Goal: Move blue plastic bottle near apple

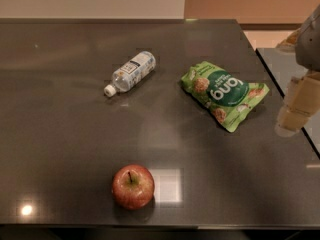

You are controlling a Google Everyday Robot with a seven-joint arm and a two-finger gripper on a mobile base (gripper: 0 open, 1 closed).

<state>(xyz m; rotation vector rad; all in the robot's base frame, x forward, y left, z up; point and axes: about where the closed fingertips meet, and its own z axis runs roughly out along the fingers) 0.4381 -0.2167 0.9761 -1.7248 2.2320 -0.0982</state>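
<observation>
The bottle (131, 72) lies on its side toward the back of the dark desk (60, 134), with its white cap pointing to the front left. The apple (133, 186) stands stem up close to the front edge, almost straight in front of the bottle but well apart from it. A green snack pouch (224, 94) lies flat to the right of the bottle, with clear desk between the two.

The hand (296, 106) hangs at the far right of the view, past the pouch and over the desk's right edge, well apart from the bottle. It looks soft and pale there, and it is wide open. It touches none of the three things.

By my reading the task is at its very start: the approach to the bottle has not yet been made, and nothing has been grasped.

The next move calls for the hand to travel left across the desk, passing over or behind the pouch without dragging it, and to come down on the bottle's body across its width. A round bottle on its side will probably roll if nudged off-centre.
</observation>
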